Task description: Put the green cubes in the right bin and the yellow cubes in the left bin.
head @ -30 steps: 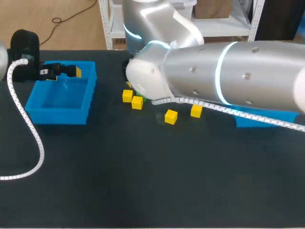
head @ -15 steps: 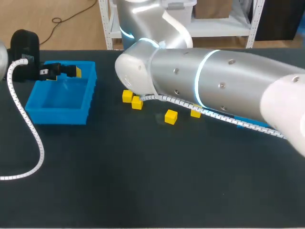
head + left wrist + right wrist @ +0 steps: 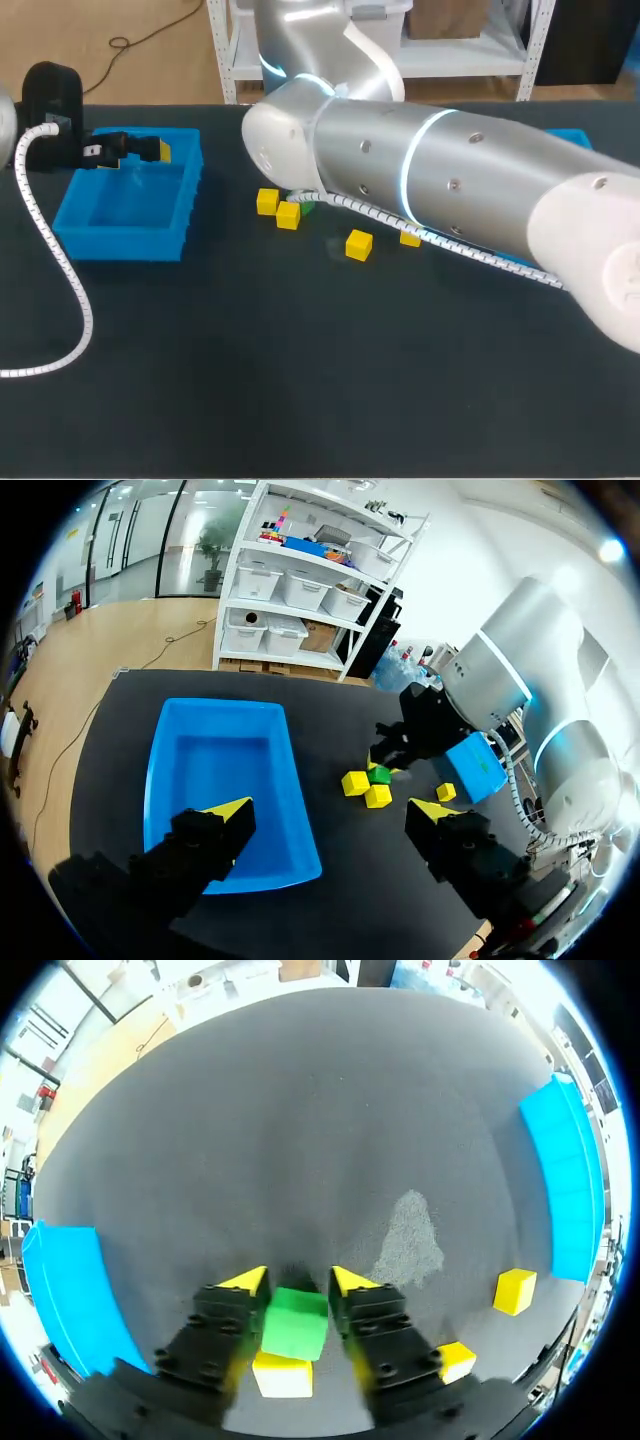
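A green cube sits between the fingers of my right gripper, which are still closing on it. A yellow cube lies right against it. In the head view my right arm hides that gripper; only a sliver of the green cube shows beside two yellow cubes. Two more yellow cubes lie further right. My left gripper hangs open over the left blue bin, holding nothing.
The right blue bin is mostly hidden behind my right arm; its wall shows in the right wrist view. A white cable loops over the table in front of the left bin.
My right arm has shifted over the cube cluster and its gripper is closing on the green cube. The left arm has stayed still.
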Robot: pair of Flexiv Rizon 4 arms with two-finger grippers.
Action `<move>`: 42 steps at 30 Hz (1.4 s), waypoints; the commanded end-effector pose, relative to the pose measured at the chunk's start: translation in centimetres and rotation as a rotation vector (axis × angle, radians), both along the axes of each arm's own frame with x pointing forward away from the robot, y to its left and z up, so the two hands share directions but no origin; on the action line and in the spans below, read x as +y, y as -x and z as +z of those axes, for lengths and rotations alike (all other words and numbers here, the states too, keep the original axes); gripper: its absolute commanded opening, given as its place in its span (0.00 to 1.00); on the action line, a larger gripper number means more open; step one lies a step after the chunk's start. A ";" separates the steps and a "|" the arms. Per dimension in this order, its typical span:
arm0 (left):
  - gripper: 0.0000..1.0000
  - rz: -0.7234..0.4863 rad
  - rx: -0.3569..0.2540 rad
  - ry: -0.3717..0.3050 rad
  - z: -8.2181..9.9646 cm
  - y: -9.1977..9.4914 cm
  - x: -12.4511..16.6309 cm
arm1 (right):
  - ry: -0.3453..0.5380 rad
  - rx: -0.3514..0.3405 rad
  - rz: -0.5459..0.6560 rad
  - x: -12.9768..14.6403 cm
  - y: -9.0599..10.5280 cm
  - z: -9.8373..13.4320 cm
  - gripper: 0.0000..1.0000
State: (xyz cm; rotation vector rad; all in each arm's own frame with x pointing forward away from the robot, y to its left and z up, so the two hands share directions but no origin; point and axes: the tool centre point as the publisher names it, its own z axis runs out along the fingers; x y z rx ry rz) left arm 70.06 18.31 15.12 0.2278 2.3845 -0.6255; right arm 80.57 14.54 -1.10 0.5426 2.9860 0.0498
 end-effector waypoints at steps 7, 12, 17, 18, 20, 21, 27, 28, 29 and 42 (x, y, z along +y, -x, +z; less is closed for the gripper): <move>1.00 -0.004 -0.007 0.008 -0.1 0.1 0.2 | 0.011 -0.007 0.016 -0.1 0.3 -0.1 0.00; 1.00 -0.004 -0.007 0.008 -0.1 0.1 0.2 | 0.033 -0.006 0.025 -0.3 -0.1 0.3 1.00; 1.00 -0.004 -0.007 0.008 -0.1 0.1 0.2 | 0.039 -0.011 0.027 -0.8 -0.5 1.2 1.00; 1.00 -0.004 -0.007 0.008 -0.1 0.1 0.2 | 0.042 -0.015 0.025 -0.8 -0.6 1.4 1.00; 1.00 -0.004 -0.007 0.008 -0.1 0.1 0.2 | 0.045 -0.017 0.017 -1.0 -0.6 1.8 1.00; 1.00 -0.004 -0.007 0.008 -0.1 0.1 0.2 | 0.054 -0.024 0.014 -1.0 -0.5 2.0 1.00; 1.00 -0.004 -0.007 0.008 -0.1 0.1 0.2 | 0.046 0.006 -0.004 -1.2 0.4 2.6 1.00; 1.00 -0.004 -0.007 0.008 -0.1 0.1 0.2 | 0.036 0.020 -0.014 -1.2 0.6 2.7 1.00; 1.00 -0.004 -0.007 0.008 -0.1 0.1 0.2 | 0.029 0.029 -0.019 -1.2 0.8 2.7 1.00; 1.00 -0.004 -0.007 0.008 -0.1 0.1 0.2 | -0.025 0.064 -0.292 -0.3 2.0 2.7 1.00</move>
